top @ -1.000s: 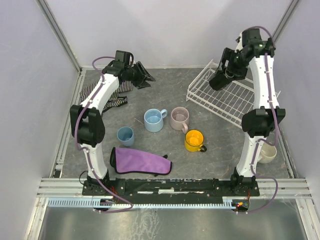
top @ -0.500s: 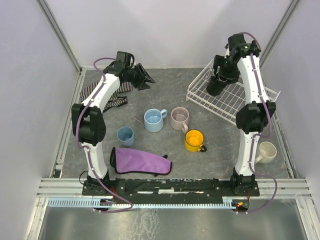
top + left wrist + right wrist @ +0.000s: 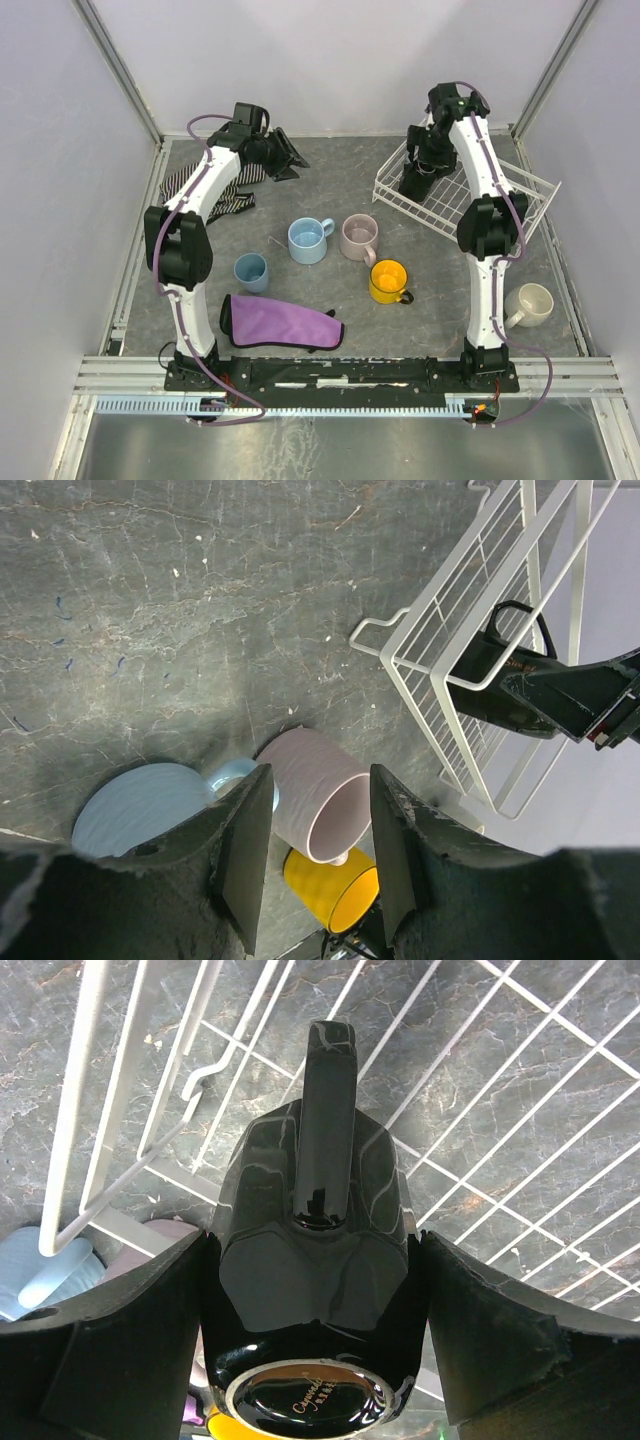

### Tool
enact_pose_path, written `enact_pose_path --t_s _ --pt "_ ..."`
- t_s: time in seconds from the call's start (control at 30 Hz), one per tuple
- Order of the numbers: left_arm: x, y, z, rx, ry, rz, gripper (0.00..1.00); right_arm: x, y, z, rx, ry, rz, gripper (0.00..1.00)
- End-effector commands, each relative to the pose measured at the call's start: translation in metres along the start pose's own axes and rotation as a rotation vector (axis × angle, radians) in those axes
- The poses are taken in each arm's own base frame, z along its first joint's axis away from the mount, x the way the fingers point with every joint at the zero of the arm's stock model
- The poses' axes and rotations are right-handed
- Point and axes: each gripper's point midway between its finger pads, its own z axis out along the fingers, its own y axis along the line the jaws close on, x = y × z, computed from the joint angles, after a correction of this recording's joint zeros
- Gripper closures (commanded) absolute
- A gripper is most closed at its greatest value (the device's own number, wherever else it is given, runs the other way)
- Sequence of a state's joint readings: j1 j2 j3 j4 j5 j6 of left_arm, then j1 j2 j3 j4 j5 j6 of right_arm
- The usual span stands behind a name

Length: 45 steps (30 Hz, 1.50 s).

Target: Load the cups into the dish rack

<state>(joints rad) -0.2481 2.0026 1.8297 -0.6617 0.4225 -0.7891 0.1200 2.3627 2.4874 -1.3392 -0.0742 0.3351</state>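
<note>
Gripping: right claw (image 3: 315,1345) spread wide around black cup (image 3: 315,1210) | where: just above dish rack (image 3: 78,1110), left end | left claw (image 3: 320,855) part-open, empty | step: likely first cup going in | next: lower onto grid, then release

Six cups show: black cup (image 3: 310,1290), blue mug (image 3: 308,240), pink mug (image 3: 358,236), yellow mug (image 3: 387,281), cream mug (image 3: 530,303), dusty-blue cup (image 3: 250,271). There is one rack (image 3: 445,205). Two cloths lie there: purple cloth (image 3: 280,322), striped cloth (image 3: 215,200).
</note>
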Motion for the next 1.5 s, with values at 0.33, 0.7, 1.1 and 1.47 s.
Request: enact_pose_path --t_s 0.33,0.7,1.1,1.47 --pt "-0.008 -0.002 -0.001 -0.003 -0.015 0.067 0.50 -0.023 0.016 0.000 0.096 -0.135 -0.067 0.99" --pt "-0.008 0.001 -0.001 -0.009 -0.013 0.072 0.50 -0.019 0.016 0.017 0.116 -0.122 -0.060 0.99" --pt "0.005 0.022 -0.010 -0.104 0.007 0.135 0.50 -0.025 0.031 -0.001 0.039 -0.178 -0.056 0.51" --pt "0.039 0.030 -0.019 -0.205 0.041 0.256 0.50 -0.024 0.037 -0.014 -0.016 -0.200 -0.054 0.07"
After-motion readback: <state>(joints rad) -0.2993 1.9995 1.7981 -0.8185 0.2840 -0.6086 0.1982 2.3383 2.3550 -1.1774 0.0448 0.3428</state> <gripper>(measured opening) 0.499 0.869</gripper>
